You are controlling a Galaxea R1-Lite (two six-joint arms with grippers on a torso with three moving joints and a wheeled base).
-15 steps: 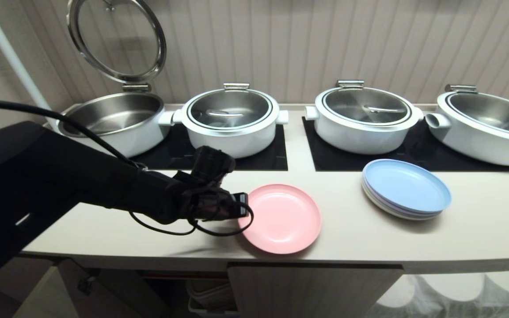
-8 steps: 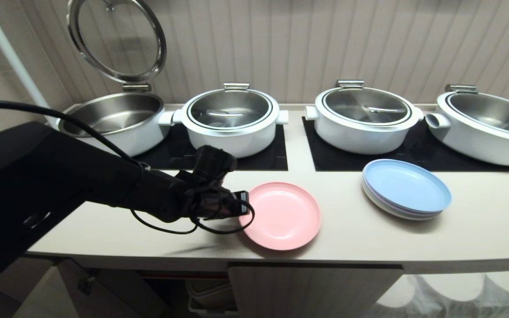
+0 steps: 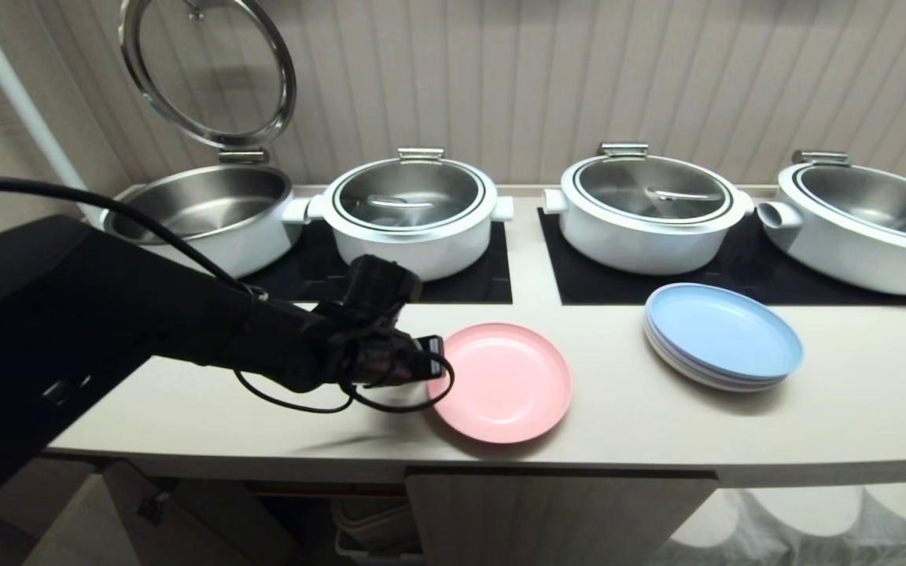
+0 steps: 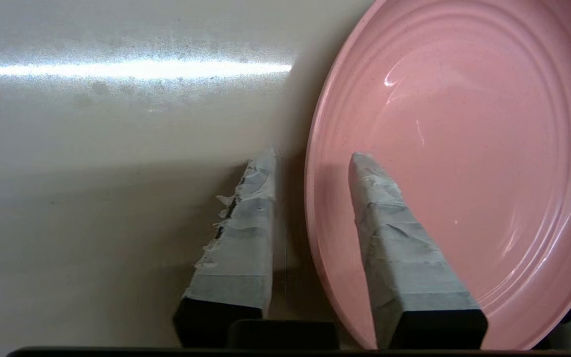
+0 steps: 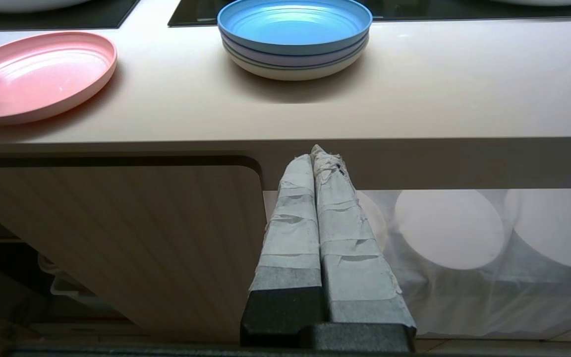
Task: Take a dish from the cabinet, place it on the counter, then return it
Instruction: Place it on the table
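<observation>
No writing or labels show anywhere. The pink dish point(image 3: 502, 383) is round and shallow, with faint rings inside and a raised rim, lying flat on the counter point(image 3: 626, 424). My left gripper point(image 4: 310, 157) straddles its rim, fingers parted, not pinching. My right gripper point(image 5: 315, 151) is closed below the counter edge.

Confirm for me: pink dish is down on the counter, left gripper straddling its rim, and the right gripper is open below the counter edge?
One error: the right gripper is shut, fingers pressed together in the right wrist view. The pink dish does lie on the counter, with the left gripper straddling its rim.
</observation>
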